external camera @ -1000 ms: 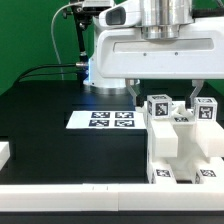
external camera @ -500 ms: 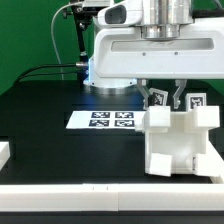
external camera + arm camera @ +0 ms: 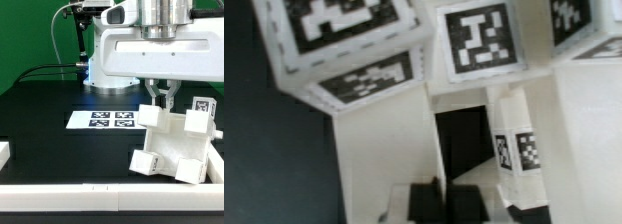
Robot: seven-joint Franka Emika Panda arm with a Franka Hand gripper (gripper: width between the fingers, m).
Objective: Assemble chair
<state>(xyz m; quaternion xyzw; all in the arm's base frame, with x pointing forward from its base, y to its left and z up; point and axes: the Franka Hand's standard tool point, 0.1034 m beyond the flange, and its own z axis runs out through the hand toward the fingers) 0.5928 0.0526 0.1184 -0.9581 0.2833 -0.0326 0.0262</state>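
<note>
Two grey fingers of the end effector (image 3: 162, 98) are closed together at the top edge of the chair (image 3: 175, 145), a white partly built piece tilted over so one lower corner touches the black worktop (image 3: 50, 110) (the rest is raised). Just below the end effector hang the chair's tagged posts. Off to the exterior view's left lies the marker board (image 3: 111, 120), apart from the chair.
</note>
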